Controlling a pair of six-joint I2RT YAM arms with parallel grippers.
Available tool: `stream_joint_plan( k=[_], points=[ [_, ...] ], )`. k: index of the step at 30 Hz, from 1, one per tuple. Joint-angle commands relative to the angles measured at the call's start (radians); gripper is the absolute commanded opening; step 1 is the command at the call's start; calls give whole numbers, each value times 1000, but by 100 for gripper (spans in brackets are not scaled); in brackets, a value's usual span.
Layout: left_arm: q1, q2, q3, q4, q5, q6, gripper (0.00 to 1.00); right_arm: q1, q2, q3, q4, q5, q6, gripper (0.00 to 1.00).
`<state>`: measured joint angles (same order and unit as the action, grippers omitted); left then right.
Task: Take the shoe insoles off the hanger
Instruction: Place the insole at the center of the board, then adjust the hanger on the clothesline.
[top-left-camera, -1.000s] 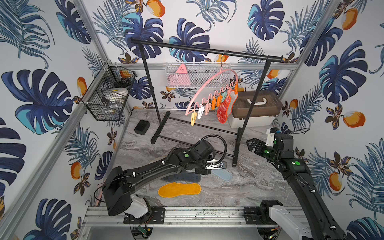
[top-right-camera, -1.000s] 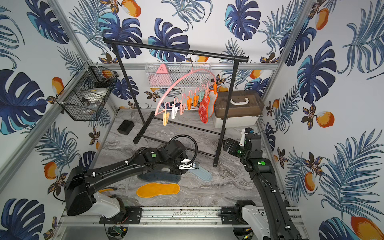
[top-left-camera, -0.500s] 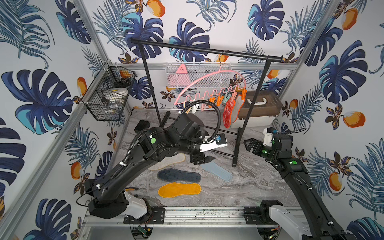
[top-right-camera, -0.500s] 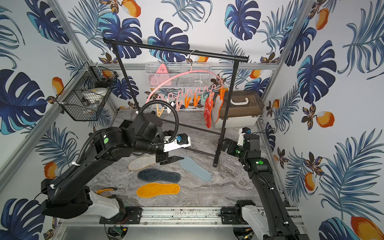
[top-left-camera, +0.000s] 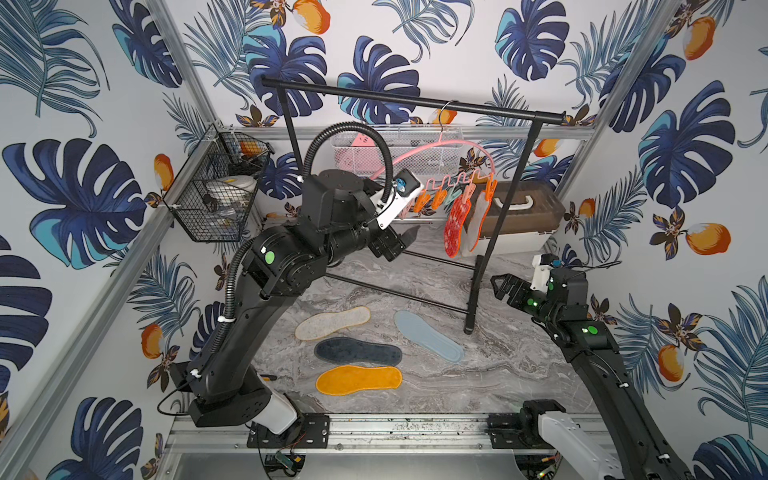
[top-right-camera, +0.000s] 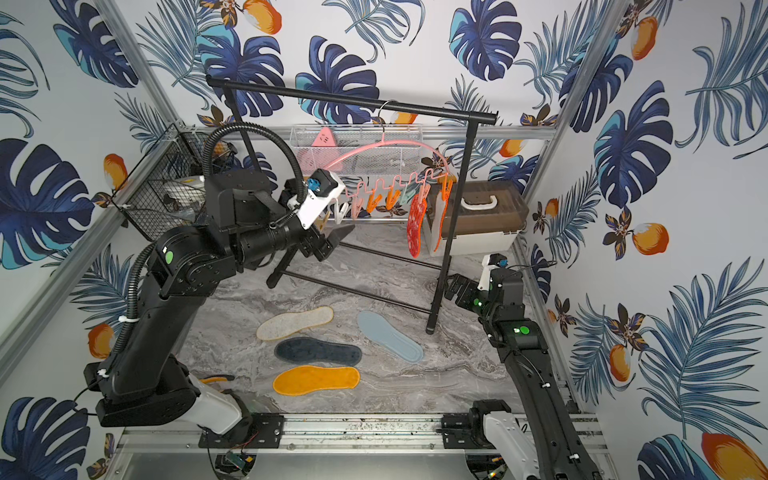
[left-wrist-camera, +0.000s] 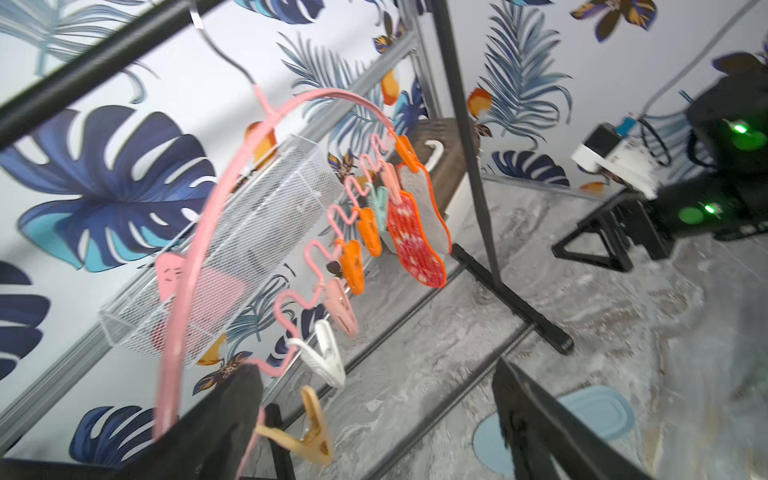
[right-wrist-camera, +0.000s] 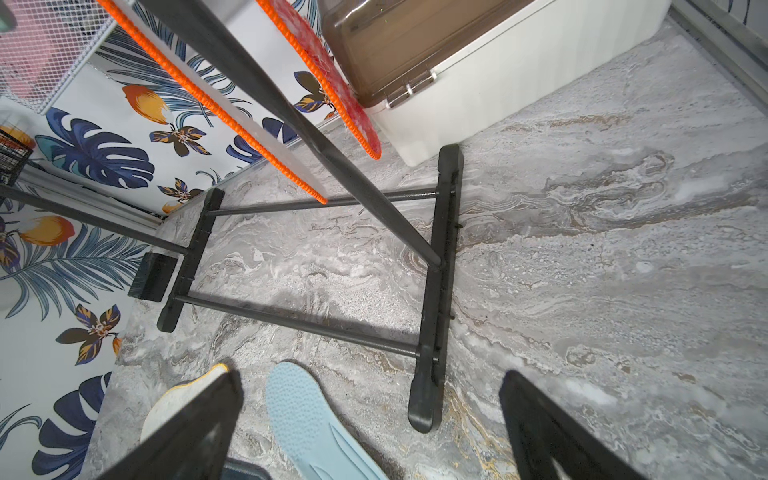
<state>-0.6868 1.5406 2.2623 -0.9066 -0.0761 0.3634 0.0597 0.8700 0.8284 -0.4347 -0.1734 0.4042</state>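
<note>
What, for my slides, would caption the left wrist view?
Open left hand before pink hanger; two red-orange insoles clipped, blue insole on table.

Bright even overhead light, soft shadows; left wrist view motion-blurred; top views sharp, edges wide-angle bent.

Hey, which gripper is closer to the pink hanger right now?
Left. The left gripper is up right beside one end of the hanger; the right gripper is lower, well above the table, past the post of the rack.
</note>
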Motion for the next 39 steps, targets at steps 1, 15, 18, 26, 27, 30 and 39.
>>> stream_joint_plan(
  k=[1, 15, 18, 26, 27, 30, 39],
  points=[
    [57, 17, 6, 79, 73, -63, 95, 0, -12, -2, 25, -3, 9, 100],
    [357, 106, -26, 188, 420, -314, 92, 0, -24, -17, 35, -29, 21, 100],
    [383, 98, -44, 187, 498, -328, 89, 0, -22, -15, 33, -31, 18, 100],
    [391, 4, -83, 109, 563, -221, 90, 0, -13, -14, 44, -42, 16, 100],
    [394, -3, -84, 103, 558, -217, 89, 0, -11, -15, 49, -46, 20, 100],
    [404, -21, -100, 97, 579, -220, 89, 0, -3, -16, 58, -62, 29, 100],
    [409, -76, -137, 54, 730, -198, 86, 0, -14, -6, 36, -54, 12, 100]
  ],
)
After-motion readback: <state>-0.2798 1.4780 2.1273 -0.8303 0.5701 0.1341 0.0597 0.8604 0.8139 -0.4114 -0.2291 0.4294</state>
